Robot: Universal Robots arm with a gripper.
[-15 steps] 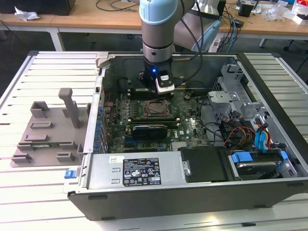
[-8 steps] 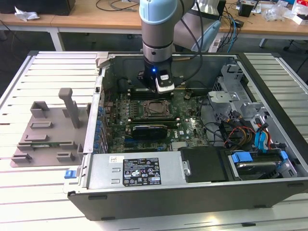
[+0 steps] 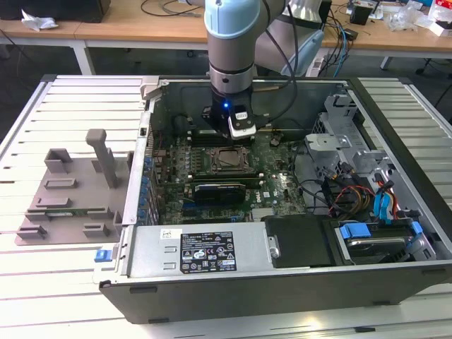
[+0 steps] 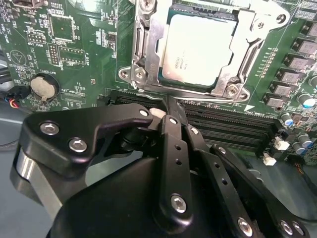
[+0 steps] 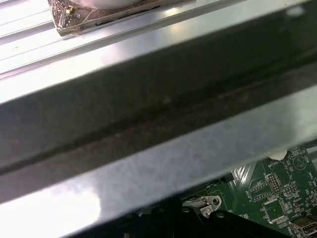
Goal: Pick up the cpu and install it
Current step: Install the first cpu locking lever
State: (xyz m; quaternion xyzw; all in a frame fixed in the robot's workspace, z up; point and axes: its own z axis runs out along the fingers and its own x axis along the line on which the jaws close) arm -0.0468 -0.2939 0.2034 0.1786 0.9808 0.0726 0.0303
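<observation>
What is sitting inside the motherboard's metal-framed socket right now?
The cpu lies flat inside the socket frame, silvery top showing. Its underside and the socket contacts beneath are covered.

Pale slatted metal work table (image 3: pixel 63 113), wooden desks (image 3: pixel 134 21) behind it strewn with cables (image 3: pixel 173 8) and crumpled paper (image 3: pixel 37 21), dark floor (image 3: pixel 42 60), even indoor light
</observation>
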